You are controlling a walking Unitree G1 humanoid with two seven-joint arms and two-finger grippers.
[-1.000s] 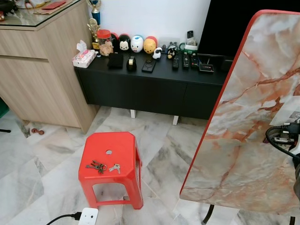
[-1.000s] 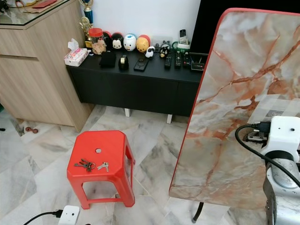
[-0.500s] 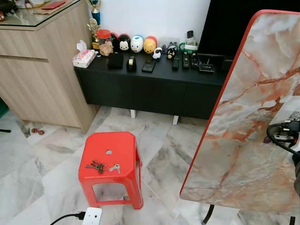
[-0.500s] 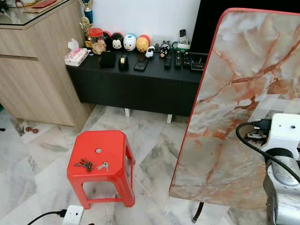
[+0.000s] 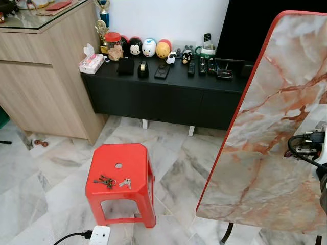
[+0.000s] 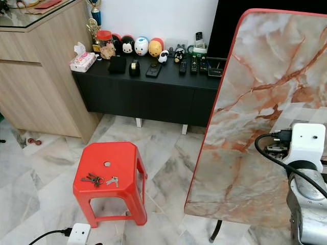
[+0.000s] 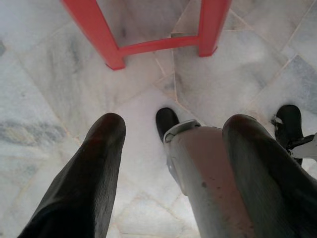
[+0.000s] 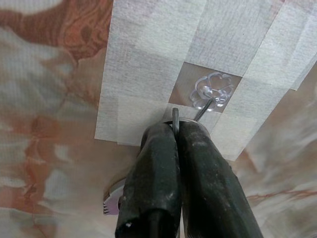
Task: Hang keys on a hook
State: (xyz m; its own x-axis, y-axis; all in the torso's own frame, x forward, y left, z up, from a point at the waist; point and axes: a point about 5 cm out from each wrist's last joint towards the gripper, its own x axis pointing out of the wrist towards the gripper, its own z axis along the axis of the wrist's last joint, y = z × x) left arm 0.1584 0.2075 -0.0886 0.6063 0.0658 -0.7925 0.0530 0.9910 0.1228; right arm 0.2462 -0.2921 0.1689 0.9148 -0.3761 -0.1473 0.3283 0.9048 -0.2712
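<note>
In the right wrist view my right gripper [image 8: 176,130] is shut on a thin metal key ring [image 8: 175,115], and a key's toothed edge [image 8: 113,202] shows beside the fingers. The ring's tip is just below a clear flower-shaped hook [image 8: 213,92], which is stuck on white tape on the marble-patterned board [image 6: 255,127]. I cannot tell whether ring and hook touch. My right wrist [image 6: 305,145] is in front of the board at the right edge. Another bunch of keys [image 5: 111,181] lies on the red stool [image 5: 134,161]. My left gripper [image 7: 173,129] hangs open over the floor.
The tilted board with its red rim takes up the right side. A black low cabinet [image 5: 168,97] with remotes and figurines runs along the back wall, with a wooden cabinet [image 5: 41,76] at left. My white left wrist is above the marble floor near the stool.
My right wrist has shifted a little to the left against the board. The stool, its keys and the camera have not moved.
</note>
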